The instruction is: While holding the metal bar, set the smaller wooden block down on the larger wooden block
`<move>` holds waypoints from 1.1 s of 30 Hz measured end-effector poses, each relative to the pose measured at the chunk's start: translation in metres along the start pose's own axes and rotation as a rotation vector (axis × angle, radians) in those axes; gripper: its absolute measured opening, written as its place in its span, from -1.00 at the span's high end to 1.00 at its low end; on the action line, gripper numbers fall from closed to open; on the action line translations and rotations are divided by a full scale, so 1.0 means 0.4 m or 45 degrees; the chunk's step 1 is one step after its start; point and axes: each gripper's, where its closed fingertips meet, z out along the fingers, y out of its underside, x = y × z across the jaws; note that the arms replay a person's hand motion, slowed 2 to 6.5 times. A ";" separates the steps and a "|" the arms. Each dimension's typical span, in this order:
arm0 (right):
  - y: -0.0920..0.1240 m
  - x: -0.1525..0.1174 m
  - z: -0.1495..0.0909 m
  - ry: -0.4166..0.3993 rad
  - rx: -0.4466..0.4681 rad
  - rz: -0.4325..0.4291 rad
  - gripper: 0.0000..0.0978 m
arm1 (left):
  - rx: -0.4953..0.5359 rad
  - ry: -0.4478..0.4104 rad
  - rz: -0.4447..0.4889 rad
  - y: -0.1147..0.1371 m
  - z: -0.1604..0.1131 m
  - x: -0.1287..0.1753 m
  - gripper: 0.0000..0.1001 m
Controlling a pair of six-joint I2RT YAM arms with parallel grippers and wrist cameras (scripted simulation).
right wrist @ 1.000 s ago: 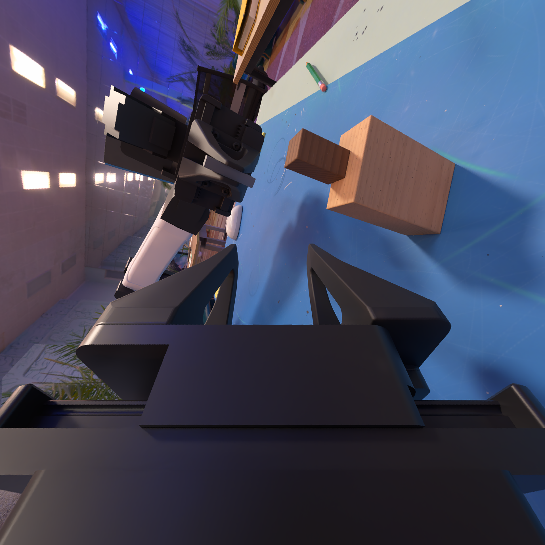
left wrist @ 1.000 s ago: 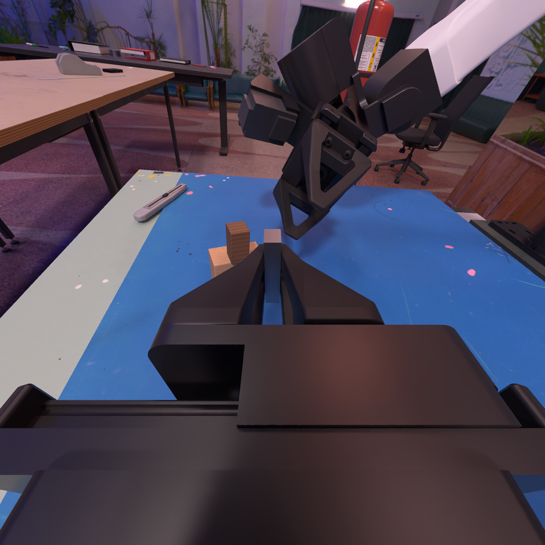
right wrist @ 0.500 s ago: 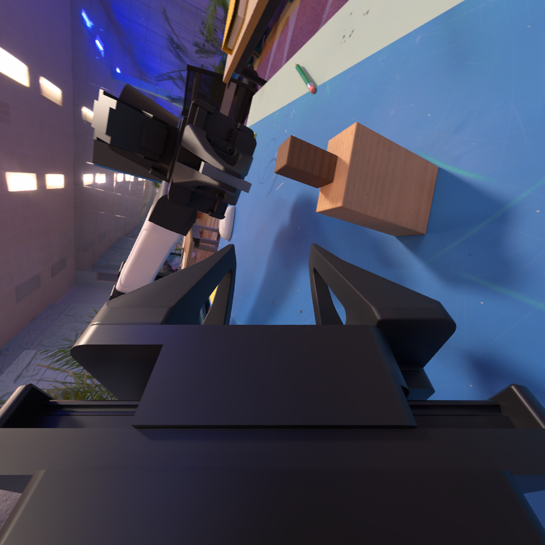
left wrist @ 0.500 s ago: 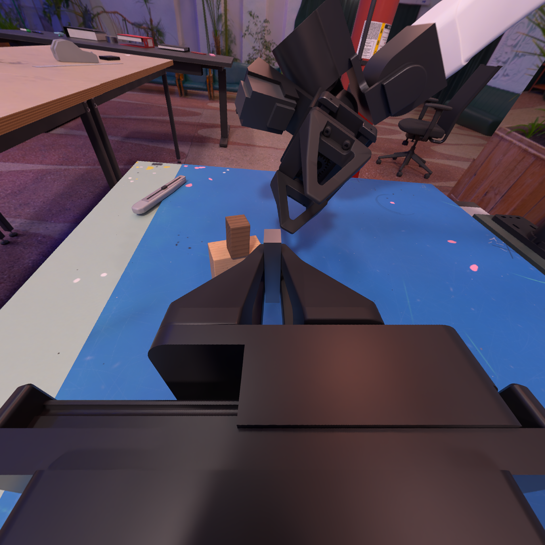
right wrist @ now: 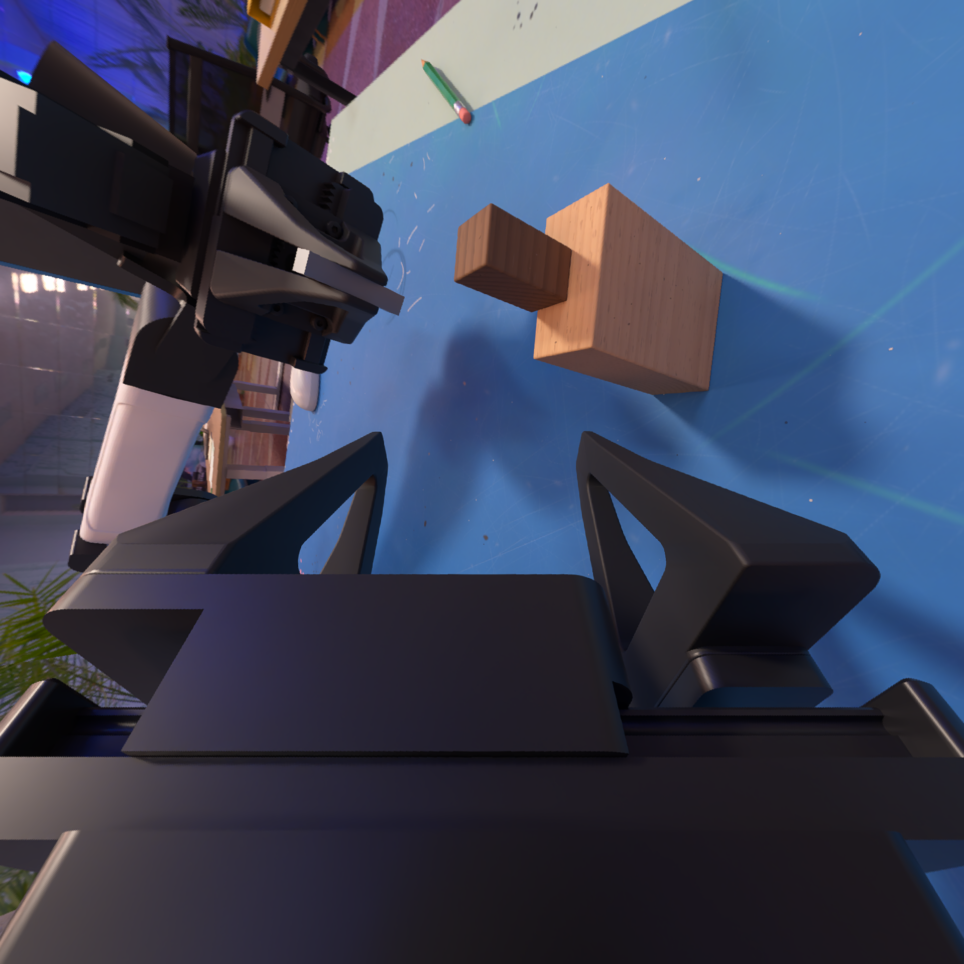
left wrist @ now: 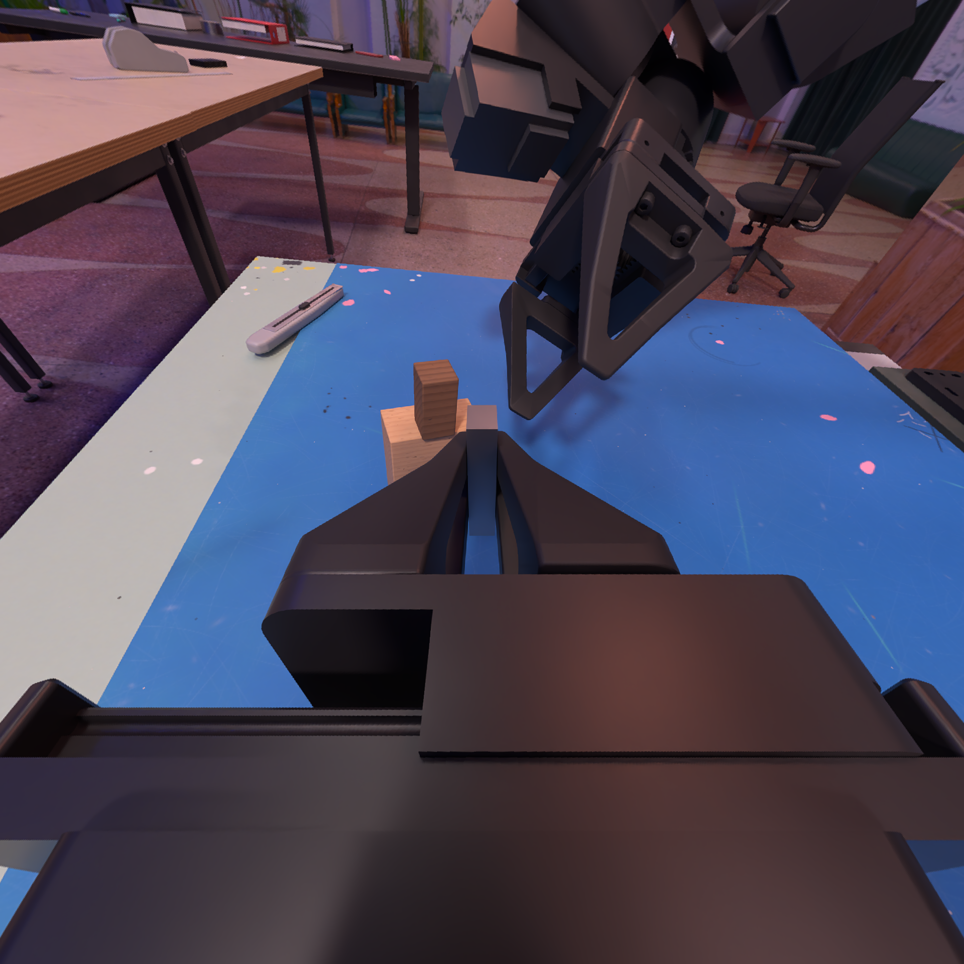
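The smaller wooden block (right wrist: 508, 258) already stands upright on the larger wooden block (right wrist: 641, 292), mid-bench toward its pale left edge. The left gripper (left wrist: 481, 443) clamps the metal bar (left wrist: 481, 417); the right gripper (right wrist: 480, 443), jaws apart, hangs empty. Judged remaining: only a clean retreat.

1. You have two wooden blocks: one small dark-brown rectangular block (left wrist: 435, 399) and one larger pale cube-like block (right wrist: 634, 292).
2. You have one flat grey metal bar (left wrist: 481, 459).
3. You have two black two-finger end effectors: the left end effector (left wrist: 481, 443) and the right end effector (right wrist: 480, 443).
4. You have one grey utility knife with a black slider (left wrist: 294, 319).
5. You have one green pencil with a pink eraser (right wrist: 446, 91).
6. You have one blue-matted surface with a pale green edge strip (left wrist: 704, 469).
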 end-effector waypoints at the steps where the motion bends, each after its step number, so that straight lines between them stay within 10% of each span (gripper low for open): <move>1: 0.001 -0.001 0.002 0.012 -0.008 -0.005 -0.27 | -0.001 0.000 0.000 0.000 0.000 0.000 0.84; 33: 0.004 -0.028 0.014 -0.049 -0.062 -0.011 -0.07 | 0.031 0.029 -0.022 -0.003 0.002 0.007 0.84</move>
